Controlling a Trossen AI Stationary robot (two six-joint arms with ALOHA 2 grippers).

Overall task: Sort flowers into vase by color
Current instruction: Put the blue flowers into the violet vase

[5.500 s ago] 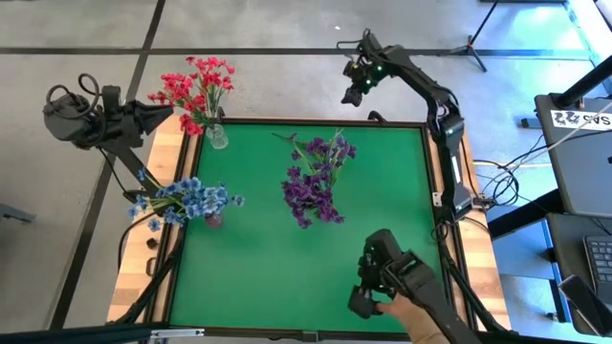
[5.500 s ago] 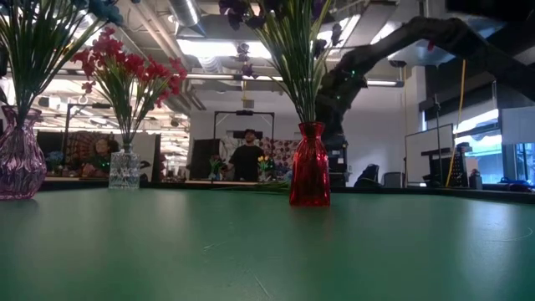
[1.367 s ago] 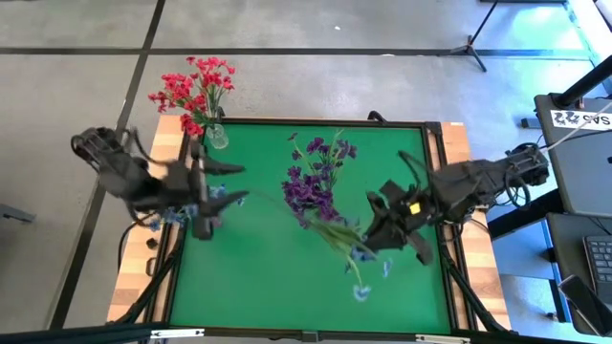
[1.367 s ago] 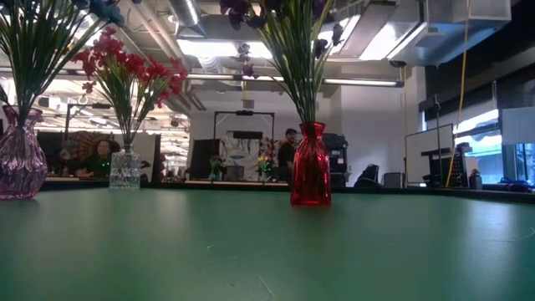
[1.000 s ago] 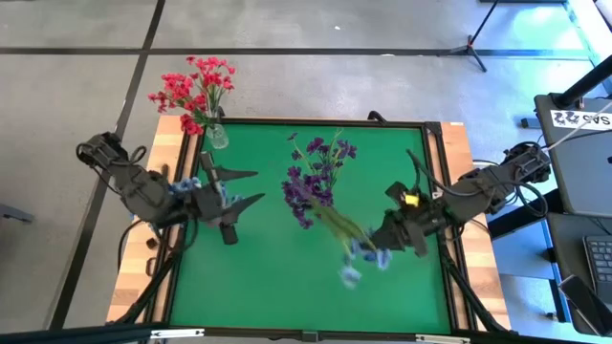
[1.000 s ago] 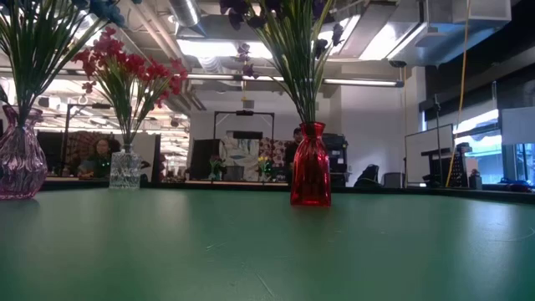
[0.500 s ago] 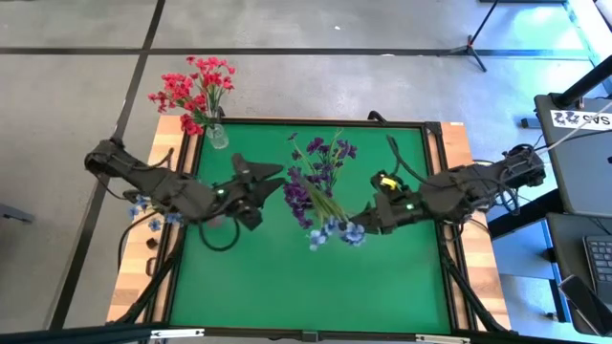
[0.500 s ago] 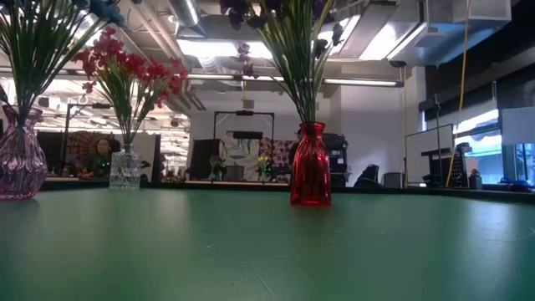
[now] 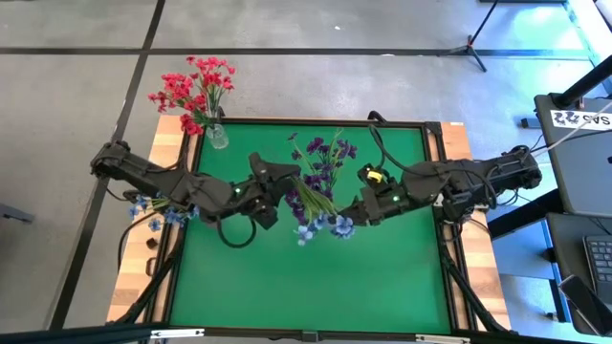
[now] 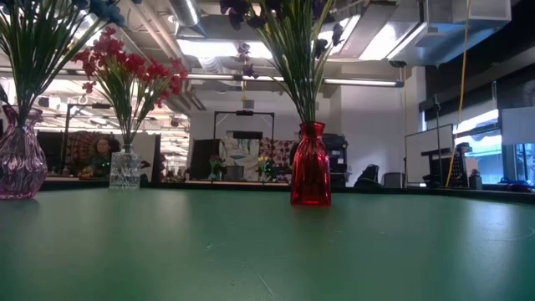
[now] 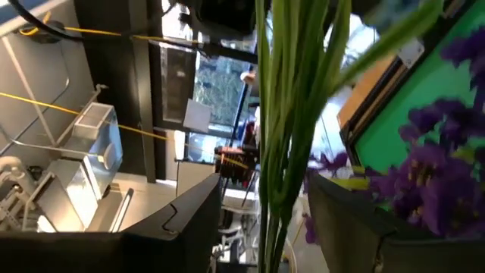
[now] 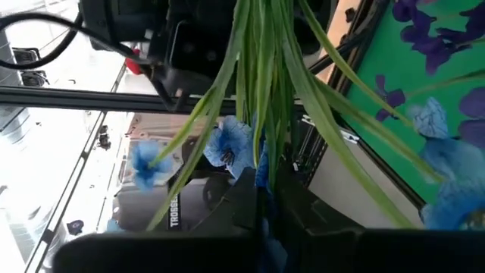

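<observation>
The right gripper [image 9: 356, 218] is clamped on the light, floppy blue sprig [image 9: 320, 225]; the left gripper [image 9: 277, 182], apparently open, should take its stems.

Matt green felt-like table mat [image 9: 287, 277], faintly scuffed; pale wooden table border [image 9: 164, 143]. Glossy red glass vase [image 10: 310, 176]; clear cut-glass vase [image 10: 124, 170]; shiny purple ribbed glass vase [image 10: 20, 159]. Matt black plastic fingers [image 11: 189, 227]. Smooth plastic-looking green stems [image 12: 261, 68].
</observation>
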